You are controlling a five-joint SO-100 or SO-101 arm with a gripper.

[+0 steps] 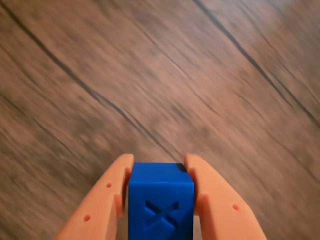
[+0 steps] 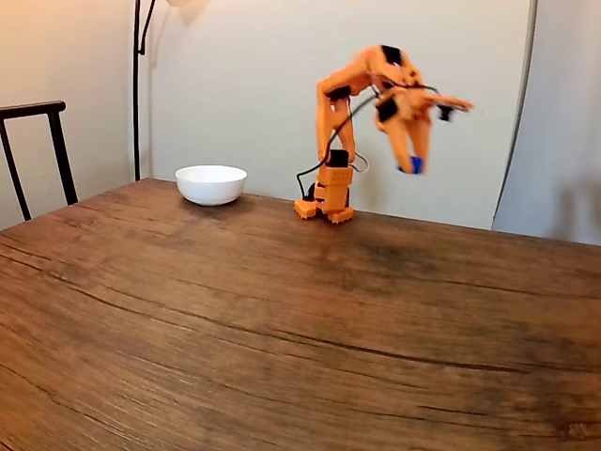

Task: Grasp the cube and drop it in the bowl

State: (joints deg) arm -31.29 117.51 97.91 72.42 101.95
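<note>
Working left to right in the fixed view. Chair back (image 2: 38, 141) and a lamp pole (image 2: 137, 89) sit at the far left, off the path. The bowl (image 2: 211, 183) is next, on the table (image 2: 282, 338) near the back edge, left of the arm base (image 2: 327, 199). The gripper (image 2: 413, 162) hangs right of the base, well above the wood, with the cube (image 2: 414, 165) pinched at its tip. So cube and bowl are well apart, on opposite sides of the base.

From the wrist view I read the claw as closed on the cube (image 1: 161, 202): both orange fingers (image 1: 107, 200) are pressed to its sides, an X embossed on the face toward the camera.

Risks as I see them:
- Both views are motion-blurred, so I judge the arm is swinging. If the grip is light, a fast swing could shed the cube, and from this height it would bounce off the table.
- The bowl is shallow. Release too high or off-centre and the cube may hop the rim.
- A loose cable loops near the base (image 2: 352, 164); I can't tell if it could snag.

View differences: the wrist camera gives me finger contact and the X mark. The fixed camera gives height and bowl bearing, but the cube is just a blue dot there.
</note>
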